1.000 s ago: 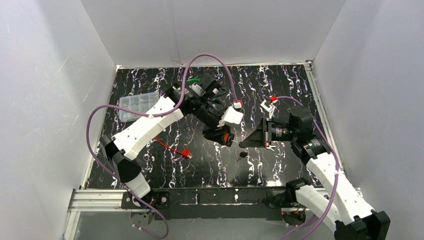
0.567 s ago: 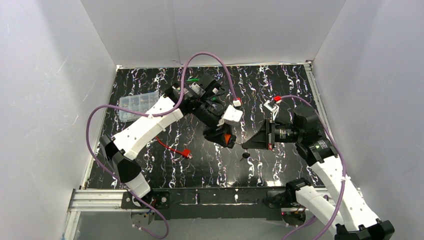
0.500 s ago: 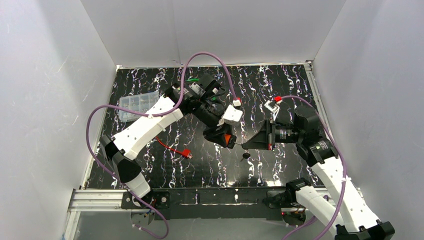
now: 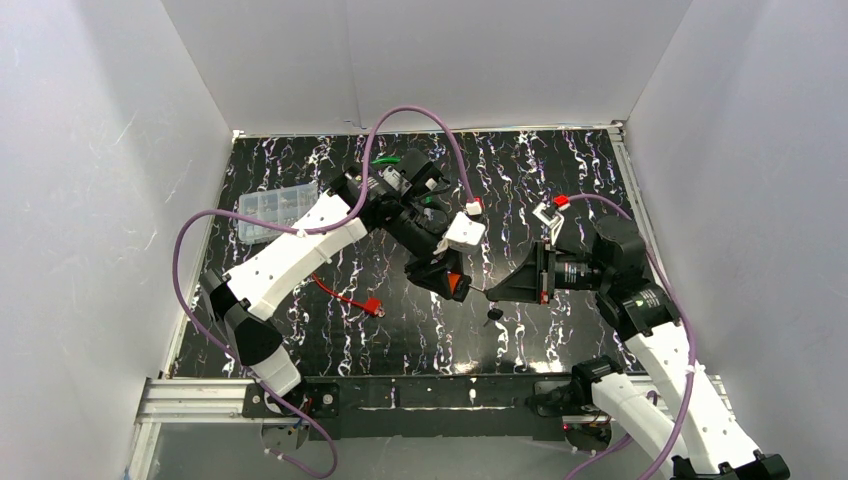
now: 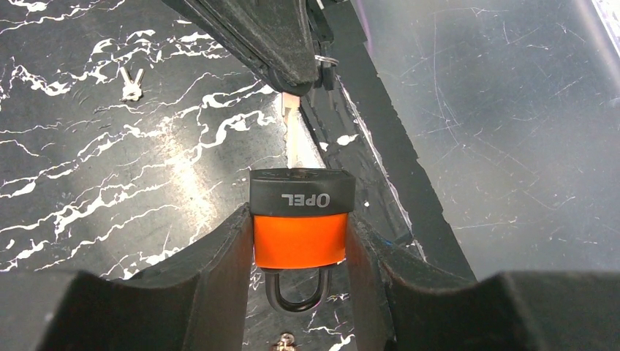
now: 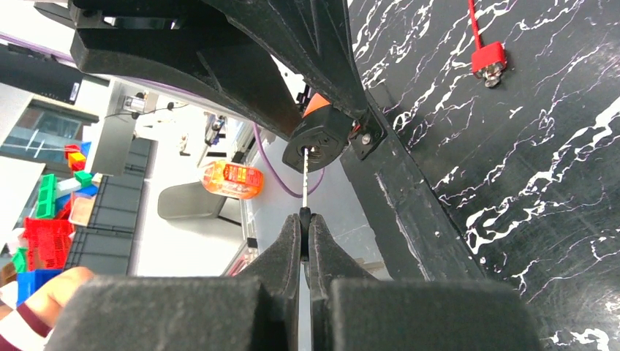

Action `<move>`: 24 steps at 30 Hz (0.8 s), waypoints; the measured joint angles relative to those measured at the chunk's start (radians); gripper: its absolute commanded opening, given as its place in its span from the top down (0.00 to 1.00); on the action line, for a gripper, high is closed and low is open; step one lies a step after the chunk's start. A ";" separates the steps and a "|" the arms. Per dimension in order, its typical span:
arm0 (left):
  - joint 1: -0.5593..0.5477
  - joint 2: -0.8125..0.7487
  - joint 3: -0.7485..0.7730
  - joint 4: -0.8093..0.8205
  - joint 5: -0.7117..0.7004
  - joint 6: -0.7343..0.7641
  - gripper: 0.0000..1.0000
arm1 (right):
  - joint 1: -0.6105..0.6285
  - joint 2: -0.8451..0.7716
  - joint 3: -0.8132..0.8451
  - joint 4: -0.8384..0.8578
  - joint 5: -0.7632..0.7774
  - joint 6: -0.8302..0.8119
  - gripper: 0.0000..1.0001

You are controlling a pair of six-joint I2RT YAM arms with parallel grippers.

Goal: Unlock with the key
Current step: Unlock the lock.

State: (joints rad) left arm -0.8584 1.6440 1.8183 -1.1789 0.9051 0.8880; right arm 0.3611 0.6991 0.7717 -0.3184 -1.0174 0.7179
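An orange padlock (image 5: 300, 240) with a black end marked OPEL sits between the left gripper's (image 5: 300, 219) fingers, held above the table with its shackle (image 5: 296, 296) pointing back at the wrist. My right gripper (image 6: 305, 219) is shut on the key's black head. The key (image 6: 305, 179) has its thin blade pointing straight at the keyhole (image 6: 311, 148) in the padlock's black face, and the tip touches it. In the top view the padlock (image 4: 456, 286) and the right gripper (image 4: 491, 293) meet at mid-table. A second key (image 4: 494, 314) dangles below the right fingers.
A red cable with a red tag (image 4: 370, 306) lies on the black marbled table (image 4: 560, 170), left of the padlock. A clear plastic box (image 4: 275, 208) stands at the far left. A small pair of keys (image 5: 131, 82) lies on the table. White walls enclose three sides.
The right wrist has shifted right and toward the near edge. The padlock has come down a little, and the key has drawn back.
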 measured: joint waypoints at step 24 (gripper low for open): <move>-0.001 0.004 0.000 0.030 -0.029 -0.019 1.00 | 0.012 0.052 -0.051 0.111 -0.037 0.078 0.99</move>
State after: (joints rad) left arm -0.8597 1.6478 1.8183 -1.1489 0.8765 0.8694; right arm 0.3733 0.7508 0.7210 -0.2070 -1.0548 0.7959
